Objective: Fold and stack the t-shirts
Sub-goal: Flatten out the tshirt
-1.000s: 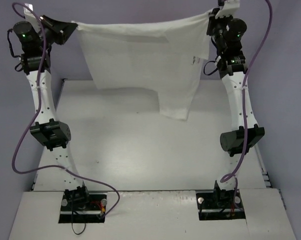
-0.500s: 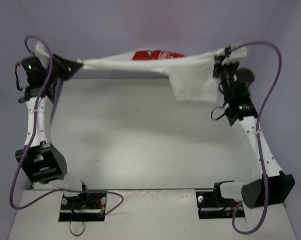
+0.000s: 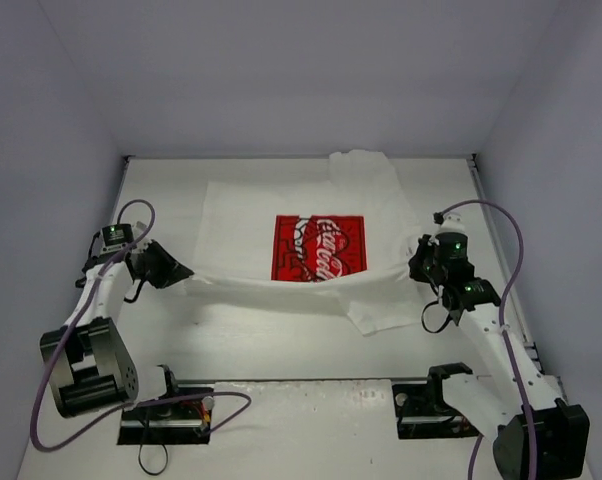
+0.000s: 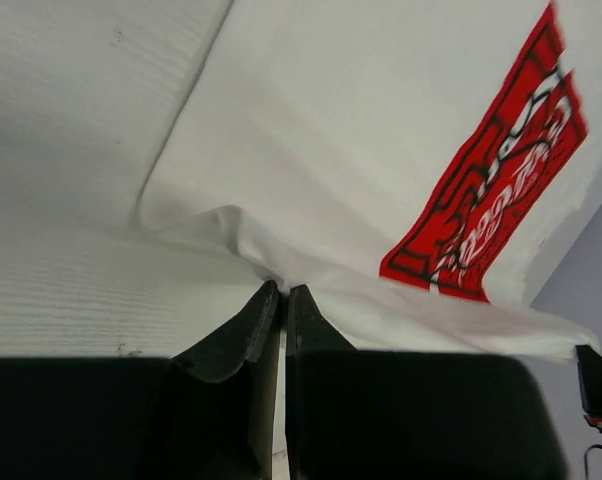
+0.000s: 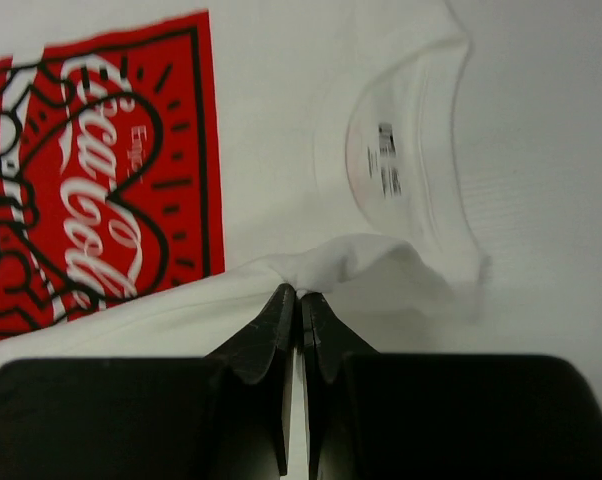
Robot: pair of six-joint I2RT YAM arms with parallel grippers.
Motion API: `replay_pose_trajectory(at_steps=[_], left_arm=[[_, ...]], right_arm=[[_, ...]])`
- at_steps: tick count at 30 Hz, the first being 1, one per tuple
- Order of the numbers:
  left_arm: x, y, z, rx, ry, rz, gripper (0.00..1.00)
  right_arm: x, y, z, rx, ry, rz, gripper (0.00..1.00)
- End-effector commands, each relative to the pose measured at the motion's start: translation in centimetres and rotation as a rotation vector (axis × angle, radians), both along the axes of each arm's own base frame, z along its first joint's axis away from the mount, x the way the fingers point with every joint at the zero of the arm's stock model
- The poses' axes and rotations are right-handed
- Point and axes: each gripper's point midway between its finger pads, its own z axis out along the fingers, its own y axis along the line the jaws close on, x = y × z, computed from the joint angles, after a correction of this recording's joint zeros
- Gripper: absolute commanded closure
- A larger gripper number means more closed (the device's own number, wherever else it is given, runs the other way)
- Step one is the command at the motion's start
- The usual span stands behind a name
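Note:
The white t-shirt [image 3: 251, 215] lies spread on the table, print up, its red square print [image 3: 318, 247] near the middle. My left gripper [image 3: 184, 275] is shut on the shirt's near left edge, low over the table. My right gripper [image 3: 414, 262] is shut on the near right edge by the collar. In the left wrist view the gripper [image 4: 283, 290] pinches a white fold, with the print [image 4: 496, 185] beyond. In the right wrist view the gripper [image 5: 299, 292] pinches cloth beside the collar [image 5: 406, 165] and the print [image 5: 91, 160].
The white table [image 3: 281, 345] is walled by grey panels on the left, back and right. A sleeve [image 3: 359, 165] bunches at the far edge. The arm bases [image 3: 166, 405] sit at the near edge.
Both grippers have come down from high at the back toward the near side, laying the hanging shirt flat on the table with the red print facing up.

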Motion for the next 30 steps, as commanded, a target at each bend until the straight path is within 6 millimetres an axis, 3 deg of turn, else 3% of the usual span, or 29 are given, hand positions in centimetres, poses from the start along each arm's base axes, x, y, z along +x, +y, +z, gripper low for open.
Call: replay_pose_trajectory(at_steps=[1,6,10,17,21,25,30], left_arm=[[-0.7,1.7,1.1,0.132,-0.061,0.006,1.0],[-1.3,1.5,-0.4,0.12,-0.011,0.001,1.0],[-1.1,1.5,-0.6,0.109,0.001,0.006,1.0],[-0.8,1.6,-0.6,0.114,0.001,0.006,1.0],[0.8,1.8,-0.5,0.105,-0.012,0.025,1.0],[3.1,1.1,-1.9,0.101,0.036,0.005,1.0],[6.5,-2.6,-3.7,0.183,0.073,-0.06,1.0]], right_arm=[[-0.7,-0.6,-0.5,0.056,0.088,-0.115,1.0],[-1.3,-0.3,-4.2,0.083,0.253,-0.176,1.0],[-2.0,-1.0,-6.0,0.066,0.312,-0.234,1.0],[-2.0,-1.6,-6.5,0.048,0.318,-0.272,1.0],[-1.0,-2.0,-6.2,0.012,0.304,-0.259,1.0],[1.0,-1.5,-7.0,0.015,0.324,-0.243,1.0],[3.9,-0.3,-9.8,0.032,0.37,-0.216,1.0]])
